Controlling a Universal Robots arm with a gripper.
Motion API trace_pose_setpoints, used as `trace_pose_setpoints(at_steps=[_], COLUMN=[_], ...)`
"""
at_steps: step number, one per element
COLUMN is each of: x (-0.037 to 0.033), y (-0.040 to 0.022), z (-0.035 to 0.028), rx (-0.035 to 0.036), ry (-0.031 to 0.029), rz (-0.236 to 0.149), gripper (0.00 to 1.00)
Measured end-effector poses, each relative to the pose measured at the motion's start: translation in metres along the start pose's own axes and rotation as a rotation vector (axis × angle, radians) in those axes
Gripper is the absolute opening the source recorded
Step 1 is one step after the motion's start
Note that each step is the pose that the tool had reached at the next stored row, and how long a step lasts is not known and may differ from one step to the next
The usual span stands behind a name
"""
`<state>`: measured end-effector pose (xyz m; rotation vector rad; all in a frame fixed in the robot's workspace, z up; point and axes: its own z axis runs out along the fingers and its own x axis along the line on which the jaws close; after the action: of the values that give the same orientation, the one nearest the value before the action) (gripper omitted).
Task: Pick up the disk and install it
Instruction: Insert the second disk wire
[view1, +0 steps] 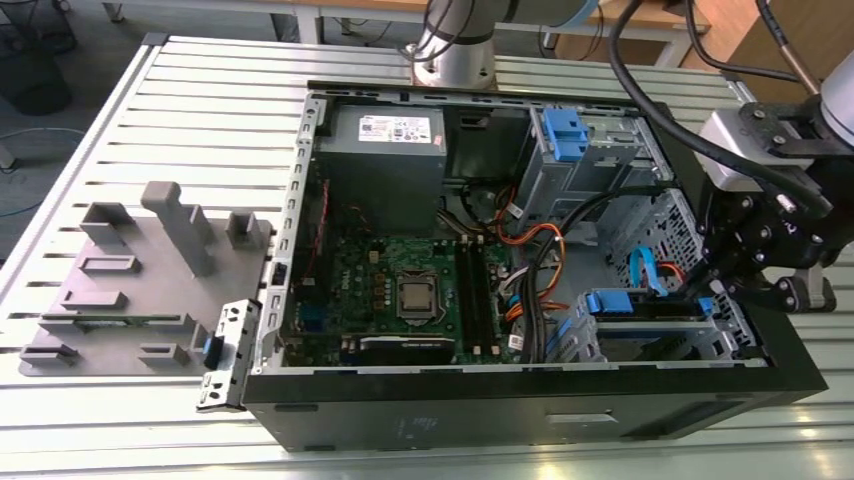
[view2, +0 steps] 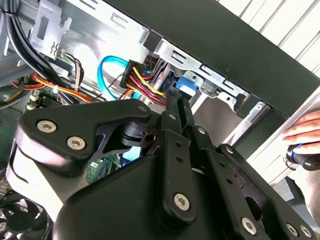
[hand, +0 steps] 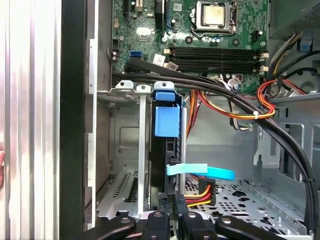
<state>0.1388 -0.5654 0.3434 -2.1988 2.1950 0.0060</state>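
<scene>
Okay, you're working deep in the computer case (view1: 534, 425), and the pickup half is looking done. The disk (hand: 171, 150) is standing on edge inside the drive cage (hand: 125, 135), straight ahead of your fingertips, with its blue tab (hand: 165, 120) at the far end.

Your gripper (hand: 171, 202) is sitting nearly closed. The two fingers are together at the near end of the disk with no disk between them, so I'm reading it as released rather than pinched.

The installing is what's underway. The disk is lying well into the slot, but I can't tell whether it's seated home or latched.

Just beside your fingers, a flat blue cable (hand: 210, 173) is crossing next to the disk. A plug (hand: 201, 192) with red, yellow and black wires is hanging close by, and whether either one is plugged in is hidden from me. Someone's hand (view2: 302, 131) is resting beyond the case wall, off to the side of your tool.
</scene>
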Motion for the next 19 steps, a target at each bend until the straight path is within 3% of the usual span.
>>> trace_pose_setpoints(at_steps=[7, 19], x=[0.0021, 0.0022], y=[0.0003, 0.0009], z=[0.0053, 0.0064], rx=[0.0, 0.0], ry=[0.0003, 0.0005], rz=[0.0, 0.0], gripper=[0.16, 0.16])
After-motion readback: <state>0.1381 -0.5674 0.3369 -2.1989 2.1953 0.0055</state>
